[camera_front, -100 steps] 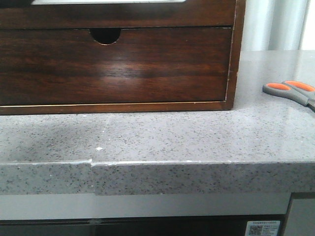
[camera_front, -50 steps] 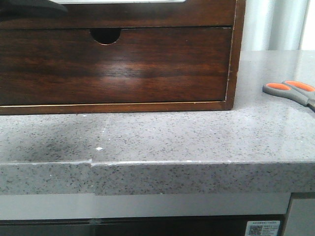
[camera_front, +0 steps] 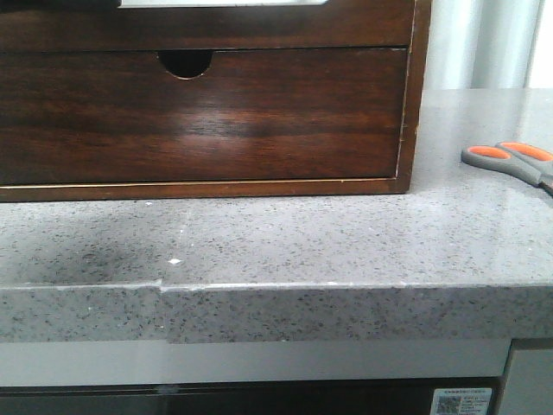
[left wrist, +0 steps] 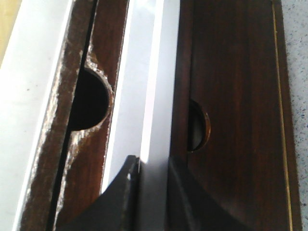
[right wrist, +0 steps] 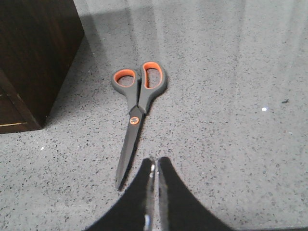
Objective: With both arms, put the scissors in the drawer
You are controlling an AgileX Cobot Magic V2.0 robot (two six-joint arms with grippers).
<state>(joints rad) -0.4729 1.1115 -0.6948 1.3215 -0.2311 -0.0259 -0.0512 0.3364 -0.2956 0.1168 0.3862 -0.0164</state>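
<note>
The scissors (camera_front: 510, 160), with grey handles and orange-lined loops, lie flat on the countertop to the right of the cabinet. In the right wrist view they lie closed (right wrist: 137, 103), blades pointing toward my right gripper (right wrist: 155, 161), which is shut and empty just beside the blade tip. The drawer (camera_front: 259, 26) is the upper one, with its pale gap along the top edge. In the left wrist view my left gripper (left wrist: 153, 163) has its fingers apart over that pale gap, right against the drawer front (left wrist: 185, 57). In the front view only a dark sliver shows at the top left.
A lower drawer front with a half-round notch (camera_front: 185, 62) sits under the drawer in the dark wooden cabinet (camera_front: 415, 104). The cabinet stands on a grey speckled countertop (camera_front: 302, 242) whose front edge runs across the view. The cabinet's corner (right wrist: 33, 62) is close to the scissors.
A dark shape, my left gripper, has come in at the top left of the front view and now covers the left end of the pale gap. The scissors have not moved.
</note>
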